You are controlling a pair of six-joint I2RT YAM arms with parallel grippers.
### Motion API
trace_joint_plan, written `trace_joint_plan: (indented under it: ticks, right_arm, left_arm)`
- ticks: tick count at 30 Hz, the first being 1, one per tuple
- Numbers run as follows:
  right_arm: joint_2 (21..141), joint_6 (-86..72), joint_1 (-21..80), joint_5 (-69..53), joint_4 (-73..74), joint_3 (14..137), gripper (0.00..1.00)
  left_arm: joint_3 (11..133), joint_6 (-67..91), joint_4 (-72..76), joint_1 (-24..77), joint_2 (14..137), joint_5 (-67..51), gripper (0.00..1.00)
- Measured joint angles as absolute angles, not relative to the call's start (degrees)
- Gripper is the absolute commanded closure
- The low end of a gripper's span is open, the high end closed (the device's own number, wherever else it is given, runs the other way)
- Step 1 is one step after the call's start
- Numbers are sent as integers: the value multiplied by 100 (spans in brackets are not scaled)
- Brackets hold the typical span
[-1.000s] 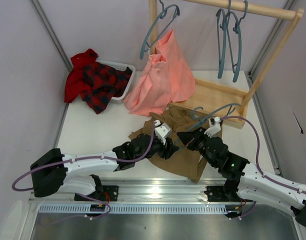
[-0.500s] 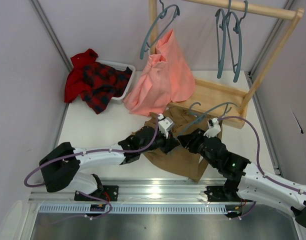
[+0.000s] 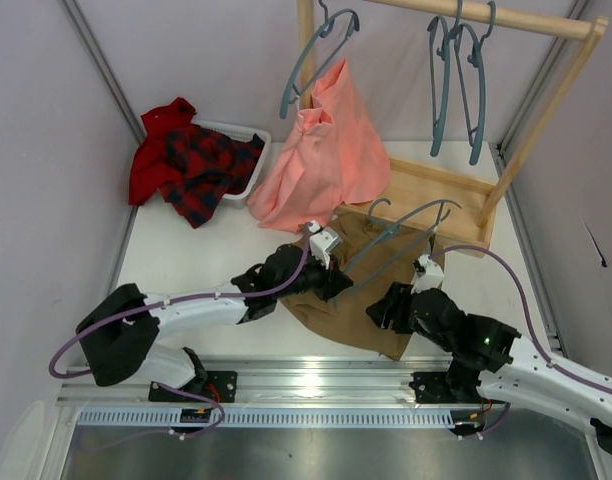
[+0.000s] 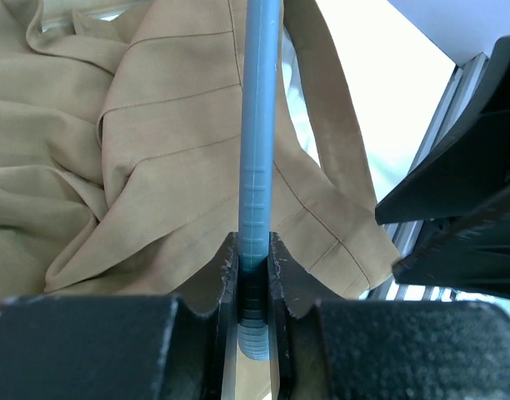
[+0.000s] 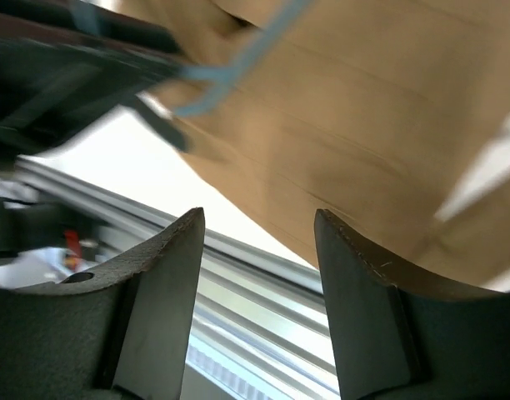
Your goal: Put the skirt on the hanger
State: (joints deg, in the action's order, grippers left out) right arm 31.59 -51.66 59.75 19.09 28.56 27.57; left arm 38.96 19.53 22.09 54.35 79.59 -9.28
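Top view is bright with even, diffuse overhead light and sharp all over; shadows under the arms on the table (image 3: 186, 260) are soft and faint, and there is a white glare patch on the metal rail (image 3: 311, 385). Left wrist view: hanger (image 4: 259, 125) bar and skirt (image 4: 155, 167) folds are crisp, the table corner is blown out white, and the left gripper (image 4: 253, 242) body is dark and soft. Right wrist view: motion blur smears the upper left, the hanger is a hazy streak, the skirt is soft, the right gripper (image 5: 259, 215) is sharper, and the table is overexposed.

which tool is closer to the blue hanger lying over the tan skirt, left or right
Left. The left tool is shut on the hanger, gripping its bar; the right tool is open over the skirt, apart from the hanger.
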Motion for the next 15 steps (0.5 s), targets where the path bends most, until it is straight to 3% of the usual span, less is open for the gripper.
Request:
trace_joint_plan:
  ticks: [15]
  right_arm:
    - [3614, -5767, 5996, 2228, 4143, 2585, 39]
  left_arm:
    - [3903, 1951, 1817, 5422, 7496, -934, 100]
